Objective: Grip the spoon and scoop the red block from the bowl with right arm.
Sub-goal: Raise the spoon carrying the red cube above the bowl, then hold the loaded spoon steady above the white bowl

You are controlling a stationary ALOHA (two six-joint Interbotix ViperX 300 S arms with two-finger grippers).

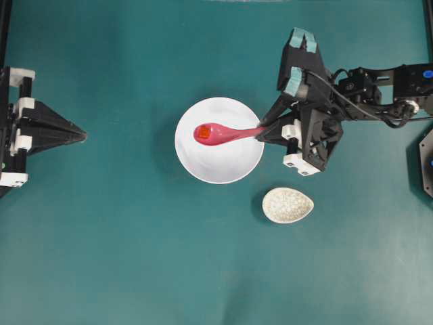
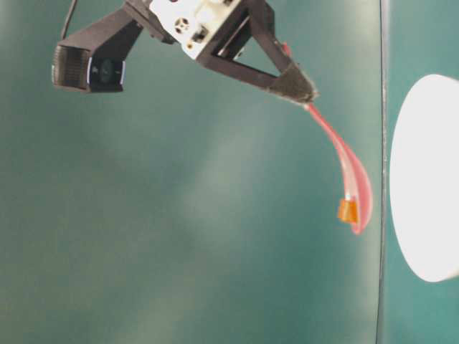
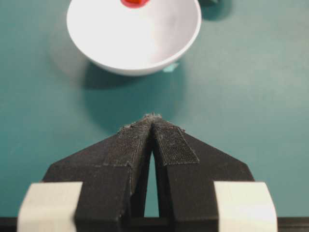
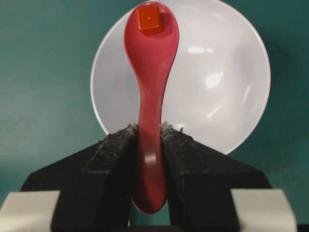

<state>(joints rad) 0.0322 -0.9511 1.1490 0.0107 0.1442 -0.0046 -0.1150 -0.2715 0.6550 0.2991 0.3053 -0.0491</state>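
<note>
My right gripper [image 1: 262, 131] is shut on the handle of the pink spoon [image 1: 226, 134] and holds it out over the white bowl [image 1: 223, 166]. The red block [image 1: 203, 132] sits in the spoon's bowl near its tip. In the right wrist view the spoon [image 4: 150, 72] runs up from between my fingertips [image 4: 150, 129] with the block [image 4: 148, 19] on top, above the bowl [image 4: 217, 82]. The table-level view shows the spoon [image 2: 351, 172] lifted, the block [image 2: 348, 211] in it. My left gripper [image 1: 82, 135] is shut and empty at the left, away from the bowl [image 3: 135, 43].
A small speckled beige teardrop dish [image 1: 287, 205] lies on the teal table just right of and below the bowl. A black fixture [image 1: 426, 159] stands at the right edge.
</note>
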